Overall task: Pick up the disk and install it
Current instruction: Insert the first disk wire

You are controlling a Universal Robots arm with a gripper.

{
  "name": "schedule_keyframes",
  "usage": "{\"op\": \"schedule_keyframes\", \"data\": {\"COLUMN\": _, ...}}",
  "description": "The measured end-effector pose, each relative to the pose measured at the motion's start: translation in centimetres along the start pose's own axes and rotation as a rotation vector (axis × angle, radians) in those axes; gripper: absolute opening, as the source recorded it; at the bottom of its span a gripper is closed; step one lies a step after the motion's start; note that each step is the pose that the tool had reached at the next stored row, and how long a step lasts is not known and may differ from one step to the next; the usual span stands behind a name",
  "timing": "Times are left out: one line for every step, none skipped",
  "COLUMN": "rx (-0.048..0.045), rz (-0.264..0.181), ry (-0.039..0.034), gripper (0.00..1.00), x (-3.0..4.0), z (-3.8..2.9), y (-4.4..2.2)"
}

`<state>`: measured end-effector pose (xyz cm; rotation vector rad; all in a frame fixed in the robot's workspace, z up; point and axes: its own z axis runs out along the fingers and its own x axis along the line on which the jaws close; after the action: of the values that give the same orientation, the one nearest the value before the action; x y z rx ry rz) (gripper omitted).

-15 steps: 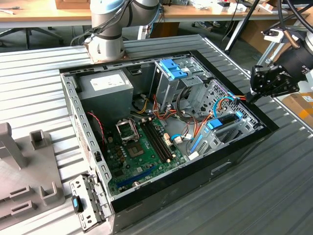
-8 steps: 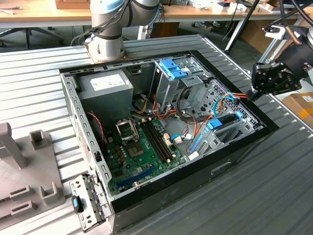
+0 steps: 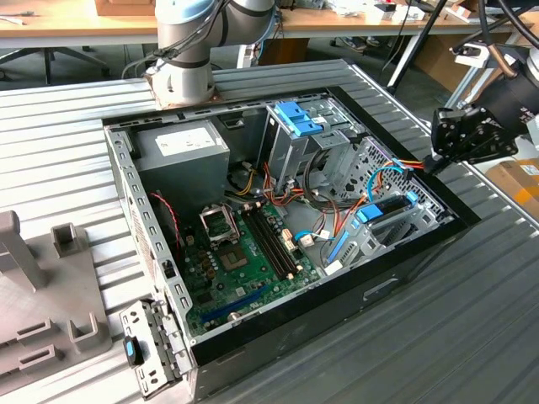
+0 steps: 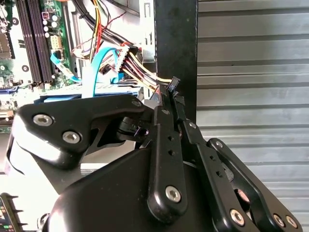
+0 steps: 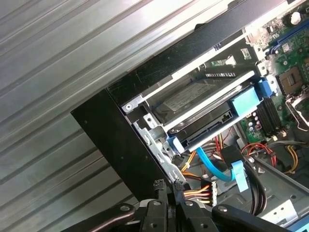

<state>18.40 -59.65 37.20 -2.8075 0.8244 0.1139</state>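
We see the disk (image 3: 387, 209) standing on edge in the metal bay (image 5: 145, 102) at the side of the open computer case (image 3: 135, 210) nearest the exterior view's right. In the first wrist view the disk (image 5: 198, 96) sits inside that bay's frame, its blue rails along its edges and its blue tabs (image 5: 248, 104) facing inward toward the motherboard (image 3: 244, 261).

Just beside the bay, at the case's black rim, hangs the tool (image 3: 431, 162). In both wrist views we find the tool (image 4: 173, 87) (image 5: 168, 186) drawn narrow, its fingertips close together right at the end of a bundle of yellow, orange and red wires (image 5: 200, 193). The tips pinch the bundle. The tool is apart from the disk and does not touch it. A light blue flat cable (image 5: 207, 164) curves past below the bay, near the wires.

Farther into the case we note a tall grey cage topped by a ribbed blue clip (image 3: 295, 118), and beyond it a big grey box with a white label (image 3: 181, 151). The case rests on a ribbed metal bench (image 3: 50, 143), with the arm's base (image 3: 185, 76) mounted behind it and a grey fixture (image 3: 34, 286) at the exterior view's left.
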Motion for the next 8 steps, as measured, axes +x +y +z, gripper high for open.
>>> {"op": "schedule_keyframes", "data": {"rx": 0.0011, "rz": 0.004, "ry": 0.0009, "gripper": 0.16, "x": -0.12, "z": -0.01, "y": 0.07}}
{"op": "schedule_keyframes", "data": {"rx": 0.0020, "rz": 0.007, "ry": 0.0015, "gripper": 0.16, "x": -0.19, "z": -0.01, "y": 0.12}}
{"op": "schedule_keyframes", "data": {"rx": 0.0026, "rz": 0.012, "ry": 0.0024, "gripper": 0.16, "x": -0.20, "z": -0.01, "y": 0.13}}
{"op": "schedule_keyframes", "data": {"rx": 0.0048, "rz": 0.028, "ry": 0.0055, "gripper": 0.16, "x": -0.21, "z": -0.01, "y": 0.13}}
{"op": "schedule_keyframes", "data": {"rx": 0.0079, "rz": 0.051, "ry": 0.0097, "gripper": 0.16, "x": -0.21, "z": 0.00, "y": 0.14}}
{"op": "schedule_keyframes", "data": {"rx": 0.0119, "rz": 0.081, "ry": 0.0152, "gripper": 0.16, "x": -0.21, "z": 0.00, "y": 0.14}}
{"op": "schedule_keyframes", "data": {"rx": 0.0145, "rz": 0.100, "ry": 0.0188, "gripper": 0.16, "x": -0.21, "z": 0.01, "y": 0.14}}
{"op": "schedule_keyframes", "data": {"rx": 0.0164, "rz": 0.113, "ry": 0.0214, "gripper": 0.16, "x": -0.21, "z": 0.01, "y": 0.14}}
